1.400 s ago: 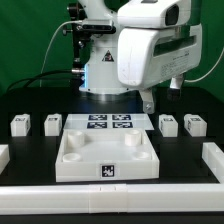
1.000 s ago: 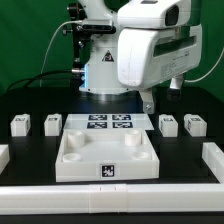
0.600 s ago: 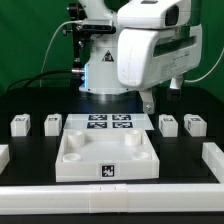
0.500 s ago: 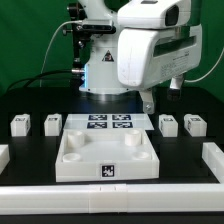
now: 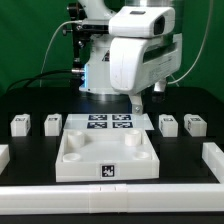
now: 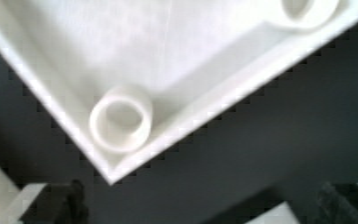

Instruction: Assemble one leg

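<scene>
Flanking one tray [image 5: 75, 168] — four legs [image 5: 19, 125], two per side; fingers [image 6: 60, 205] spread apart, empty.

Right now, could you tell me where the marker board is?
The marker board lies mid-table in the exterior view, just behind the white tray piece, between one leg and another leg.

The end effector [image 6: 202, 202], fingers spread, hovers above the white tray [image 6: 194, 70] and its corner socket [image 6: 123, 120].
</scene>
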